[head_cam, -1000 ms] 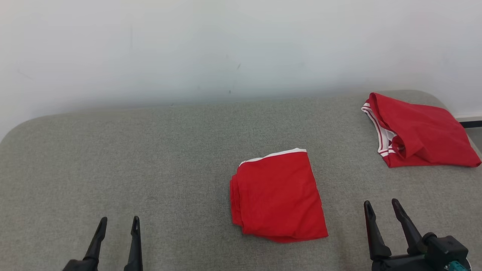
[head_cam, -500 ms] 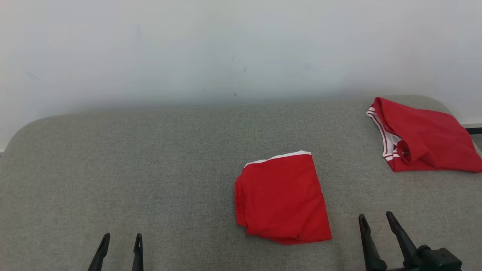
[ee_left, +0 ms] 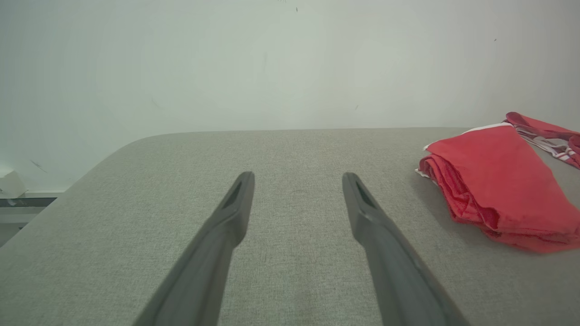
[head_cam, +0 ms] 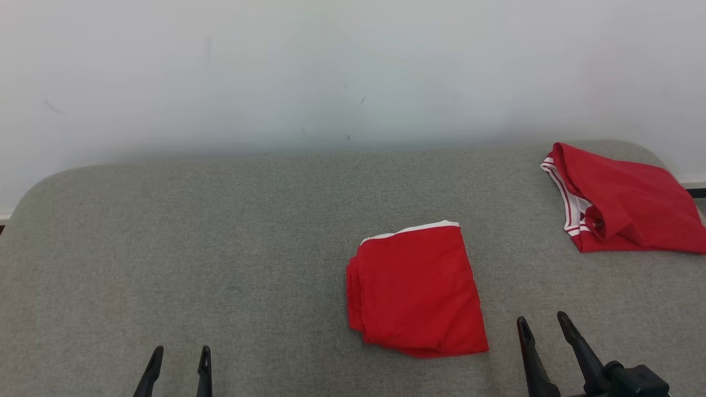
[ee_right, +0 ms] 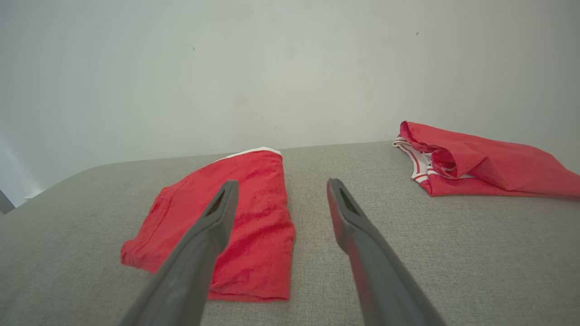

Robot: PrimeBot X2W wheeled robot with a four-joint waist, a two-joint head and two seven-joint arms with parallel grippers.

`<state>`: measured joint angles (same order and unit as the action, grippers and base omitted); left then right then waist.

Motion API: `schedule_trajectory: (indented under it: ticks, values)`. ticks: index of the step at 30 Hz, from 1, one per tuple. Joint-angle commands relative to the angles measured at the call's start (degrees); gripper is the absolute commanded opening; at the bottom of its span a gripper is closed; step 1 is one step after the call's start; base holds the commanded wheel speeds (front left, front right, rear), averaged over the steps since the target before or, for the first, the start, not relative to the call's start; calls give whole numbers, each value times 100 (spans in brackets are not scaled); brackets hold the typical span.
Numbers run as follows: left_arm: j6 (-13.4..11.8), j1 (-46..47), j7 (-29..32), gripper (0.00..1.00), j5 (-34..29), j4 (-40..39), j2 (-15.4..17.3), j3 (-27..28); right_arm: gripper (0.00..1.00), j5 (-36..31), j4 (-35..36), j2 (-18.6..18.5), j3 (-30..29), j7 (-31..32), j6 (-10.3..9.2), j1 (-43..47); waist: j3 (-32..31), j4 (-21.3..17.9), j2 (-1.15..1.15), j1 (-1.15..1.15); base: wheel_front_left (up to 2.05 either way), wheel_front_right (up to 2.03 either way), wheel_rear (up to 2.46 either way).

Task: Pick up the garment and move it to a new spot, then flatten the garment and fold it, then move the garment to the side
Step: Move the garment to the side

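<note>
A plain white wall (head_cam: 331,71) stands behind a desk (head_cam: 220,248) covered in grey woven cloth, its far corners rounded. On that cloth, a little right of the middle, lies the garment (head_cam: 416,289). It is bright red and folded into a neat rectangle of several layers, with a thin white edge along its far side and the stacked folds showing down its left side. It lies flat, and nothing touches it.

Well beyond it, at the far right corner of the desk, sits a second red garment (head_cam: 623,207). This one is more loosely folded, with red-and-white striped trim showing at its left end. The two are well apart.

The right gripper (head_cam: 541,317) hovers near the front edge, just right of the folded garment's near corner, its two dark fingers spread wide and holding nothing. The left gripper (head_cam: 182,349) is far off on the other side, over the grey cloth at the front left, its fingers likewise parted with nothing between them.
</note>
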<state>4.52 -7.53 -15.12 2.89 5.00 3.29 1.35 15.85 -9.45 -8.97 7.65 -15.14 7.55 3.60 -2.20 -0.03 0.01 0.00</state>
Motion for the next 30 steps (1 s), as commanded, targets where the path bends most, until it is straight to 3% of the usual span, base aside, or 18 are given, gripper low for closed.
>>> schedule_trajectory:
  ticks: [1,20,30]
  values:
    - [-31,-56,1,100,19,-18,-5,5,100,-48,-7,-19,2,3,-16,50,-2,-2,-1,0,0,0,0]
    - [-51,-37,1,100,26,-34,-15,-11,100,-15,-101,-27,-4,3,-17,-28,-17,12,-1,0,0,0,0]
    - [-6,182,0,100,63,33,0,-25,100,78,-865,-408,435,170,-17,-1064,176,123,-1,0,0,0,0]
